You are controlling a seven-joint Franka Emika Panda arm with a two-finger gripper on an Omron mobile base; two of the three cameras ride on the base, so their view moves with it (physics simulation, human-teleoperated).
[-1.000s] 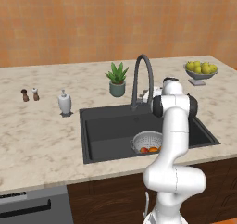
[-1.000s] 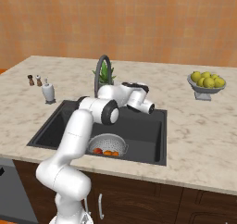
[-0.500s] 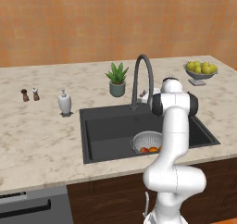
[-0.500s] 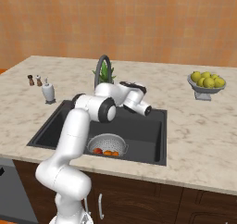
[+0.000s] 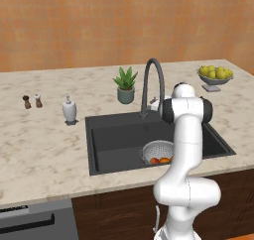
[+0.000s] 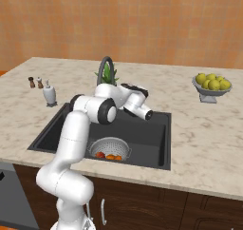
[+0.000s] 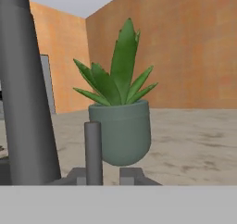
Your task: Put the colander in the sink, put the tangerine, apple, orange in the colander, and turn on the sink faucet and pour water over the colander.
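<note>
A marble surface [image 5: 44, 150] runs under an orange wall, with the dark sink [image 5: 116, 140] set into its middle. Nearest the base, at about 5 o'clock in the basin, sits the colander [image 5: 158, 151] with red and orange fruit [image 6: 108, 156] already in it, placed where the spout's water can fall over it; which fruit is the apple cannot be told apart at this size. That leaves the water as the remaining step, by my judgement. Further back, the arm reaches over the basin to the foot of the faucet [image 5: 151, 85] at the 12 o'clock rim. In the hand view the end effector [image 7: 102, 176] is open, its tips apart on either side of the small upright lever [image 7: 93, 151], just to the right of the faucet's thick stem; that position suits swinging the lever to start the flow. Directly beyond stands a potted plant [image 7: 121, 126], and far off at 2 o'clock a bowl of lemons [image 5: 215, 74]
</note>
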